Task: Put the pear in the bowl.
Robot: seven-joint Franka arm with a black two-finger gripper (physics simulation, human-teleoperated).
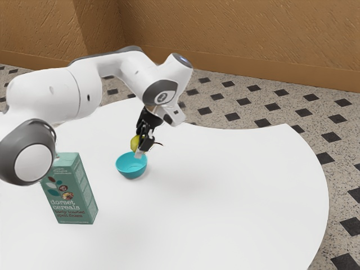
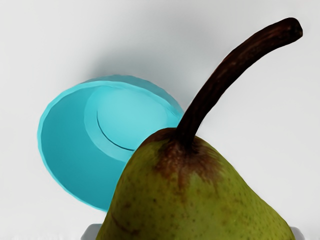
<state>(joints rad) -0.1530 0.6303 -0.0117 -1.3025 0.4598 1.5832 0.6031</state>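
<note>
Near the turquoise bowl, raised off the white table — the pear, clamped between both fingers.

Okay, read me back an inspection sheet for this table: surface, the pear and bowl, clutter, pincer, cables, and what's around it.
Surface: white table with a curved edge.
Pear: green, with a long dark stem, held up off the table; not resting in the bowl.
Bowl: turquoise, upright on the table; the pear hides part of it in the wrist view.
Clutter: green cereal box, standing upright, to the exterior view's left of the bowl.
Pincer: one, black, shut on the pear.
Cables: nothing seen.
Surroundings: brown wall; speckled floor with dark diamond shapes.
</note>
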